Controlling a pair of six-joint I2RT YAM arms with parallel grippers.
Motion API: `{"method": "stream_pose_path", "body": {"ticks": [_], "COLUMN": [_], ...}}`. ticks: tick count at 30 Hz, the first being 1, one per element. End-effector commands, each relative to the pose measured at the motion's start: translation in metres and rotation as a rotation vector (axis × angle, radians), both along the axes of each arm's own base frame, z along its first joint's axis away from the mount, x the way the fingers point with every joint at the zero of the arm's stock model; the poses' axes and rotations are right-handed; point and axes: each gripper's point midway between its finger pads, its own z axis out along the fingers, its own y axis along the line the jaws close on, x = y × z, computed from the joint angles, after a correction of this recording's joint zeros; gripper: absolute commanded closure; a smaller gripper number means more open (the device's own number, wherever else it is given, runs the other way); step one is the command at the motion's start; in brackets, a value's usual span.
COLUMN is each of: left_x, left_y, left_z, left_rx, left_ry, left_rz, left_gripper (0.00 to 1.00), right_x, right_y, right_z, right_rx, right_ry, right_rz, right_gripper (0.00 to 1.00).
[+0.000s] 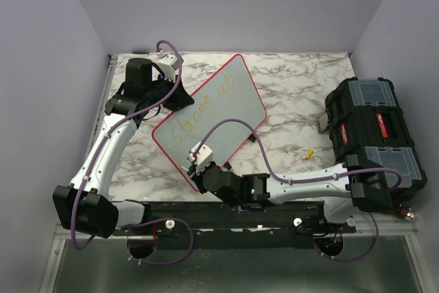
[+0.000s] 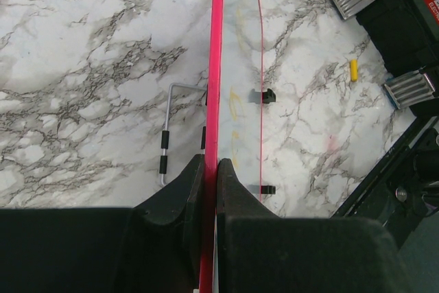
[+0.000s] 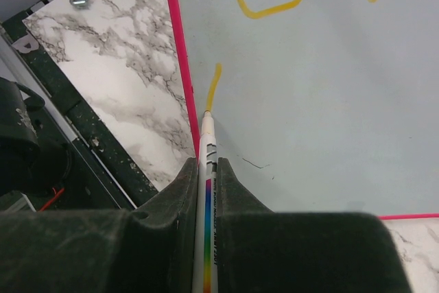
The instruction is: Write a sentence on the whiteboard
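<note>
Yellow-orange cursive, the sentence [image 1: 204, 109], fills one line on the whiteboard [image 1: 243, 104], which sits angled on the marble surface [image 1: 295, 87]. The left hand [image 2: 211, 166] clenches the board's pink rim. The right hand [image 3: 208, 166] grips a marker [image 3: 208, 135], its tip on a short stroke. A second line looks barely begun.

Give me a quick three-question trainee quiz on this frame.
1. True or false: the left gripper is shut on the whiteboard, at its pink rim.
2. What does the right gripper hold? A) an eraser B) a marker, tip on the board C) nothing
3. Fill in: the small yellow cap lies on the marble table beside the black ____.
Key: 1 true; 2 B; 3 toolbox.
</note>
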Motion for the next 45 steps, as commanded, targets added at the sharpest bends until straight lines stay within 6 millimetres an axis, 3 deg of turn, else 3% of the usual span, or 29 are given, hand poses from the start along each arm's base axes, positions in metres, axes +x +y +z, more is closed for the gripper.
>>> {"method": "stream_pose_path", "body": {"ticks": [1,22,32,45], "left_x": [0.005,0.006,0.006,0.006], "left_y": [0.009,0.008,0.009,0.009], "left_z": [-0.005,-0.007,-0.007,-0.006], "left_rx": [0.072,0.073,0.073,0.073], "left_ry": [-0.024,-0.02,-0.019,-0.02], "left_rz": [0.031,0.03,0.031,0.031], "left_gripper": [1.0,1.0,1.0,1.0], "right_x": [0.012,0.025,0.012,0.004], "right_y": [0.001,-0.007,-0.01,-0.016], "right_z": [0.002,0.011,-0.011,-0.025], "right_rx": [-0.019,-0.021,-0.042,-0.054], "right_ry": [-0.032,-0.073,-0.006,0.044], "right_rz": [-0.058,-0.147,-0.092,-0.071], "right_gripper": [0.99,0.99,0.99,0.99]}}
